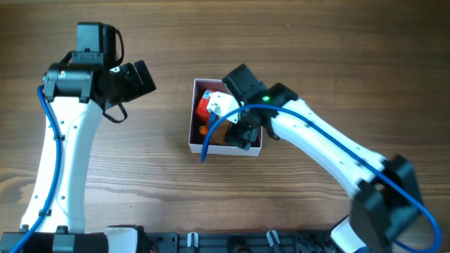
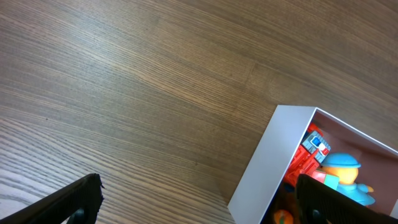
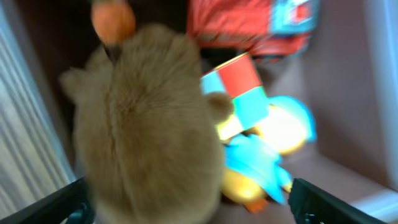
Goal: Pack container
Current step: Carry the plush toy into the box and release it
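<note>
The container point(image 1: 191, 119) is a square white-walled box with a pink inside, at the table's middle. It holds a red toy point(image 1: 204, 107), a brown plush point(image 1: 221, 135) and other toys. My right gripper point(image 1: 244, 131) hangs over its inside. In the right wrist view the right gripper point(image 3: 196, 208) is open, and the brown plush point(image 3: 149, 124) lies between its fingers, against the left one. Beside the plush are a coloured cube point(image 3: 239, 93), a yellow duck with a blue hat point(image 3: 261, 162), the red toy point(image 3: 249, 25) and an orange ball point(image 3: 112, 18). My left gripper point(image 1: 138, 77) is open and empty, left of the container.
The left wrist view shows the container's white wall point(image 2: 267, 168) with the red toy point(image 2: 309, 152) and the duck point(image 2: 345, 169) inside, and bare wooden table point(image 2: 124, 93). The left gripper point(image 2: 199, 208) hangs over bare table, left of the container.
</note>
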Controlling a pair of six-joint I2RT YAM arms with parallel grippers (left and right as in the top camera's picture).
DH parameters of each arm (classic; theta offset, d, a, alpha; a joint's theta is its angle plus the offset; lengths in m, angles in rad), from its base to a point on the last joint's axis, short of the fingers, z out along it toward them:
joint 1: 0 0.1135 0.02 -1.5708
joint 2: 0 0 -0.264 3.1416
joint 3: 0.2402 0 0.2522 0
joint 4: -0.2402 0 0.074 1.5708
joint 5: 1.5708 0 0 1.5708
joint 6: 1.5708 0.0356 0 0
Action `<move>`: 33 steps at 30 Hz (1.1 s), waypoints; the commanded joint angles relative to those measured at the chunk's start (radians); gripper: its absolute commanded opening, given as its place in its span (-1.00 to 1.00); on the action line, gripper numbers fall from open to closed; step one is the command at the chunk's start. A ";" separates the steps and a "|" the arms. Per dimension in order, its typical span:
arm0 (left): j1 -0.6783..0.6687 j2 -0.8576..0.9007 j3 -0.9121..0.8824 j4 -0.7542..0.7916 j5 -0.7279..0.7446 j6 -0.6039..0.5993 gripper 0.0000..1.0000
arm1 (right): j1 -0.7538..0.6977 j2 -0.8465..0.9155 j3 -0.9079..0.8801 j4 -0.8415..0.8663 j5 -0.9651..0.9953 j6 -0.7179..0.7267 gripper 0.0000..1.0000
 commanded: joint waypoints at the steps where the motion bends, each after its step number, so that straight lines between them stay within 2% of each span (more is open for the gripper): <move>1: 0.002 -0.003 -0.004 0.000 0.015 0.016 1.00 | 0.004 -0.135 0.033 0.001 0.006 0.064 0.80; 3: 0.002 -0.003 -0.004 0.000 0.015 0.016 1.00 | 0.004 -0.174 0.033 -0.018 -0.015 0.079 0.75; 4: 0.002 -0.003 -0.004 0.000 0.015 0.016 1.00 | 0.004 -0.179 0.033 -0.030 -0.037 0.080 0.55; 5: 0.002 -0.003 -0.004 0.000 0.015 0.016 1.00 | 0.004 -0.179 0.033 -0.046 -0.065 0.080 -0.04; 6: 0.002 -0.003 -0.004 0.000 0.015 0.016 0.99 | 0.004 -0.175 0.031 -0.058 -0.085 0.085 -0.47; 8: 0.002 -0.003 -0.004 0.000 0.015 0.016 1.00 | 0.004 -0.164 0.029 -0.073 -0.116 0.129 -0.91; 17: 0.002 -0.003 -0.004 -0.001 0.015 0.016 1.00 | 0.063 -0.056 -0.048 -0.070 -0.175 0.127 -0.92; 26: 0.002 -0.003 -0.004 -0.007 0.015 0.016 1.00 | 0.063 0.175 -0.050 0.014 -0.175 0.158 -0.91; 33: 0.002 -0.003 -0.004 -0.008 0.015 0.016 1.00 | 0.062 0.079 -0.002 -0.006 -0.050 0.203 -0.91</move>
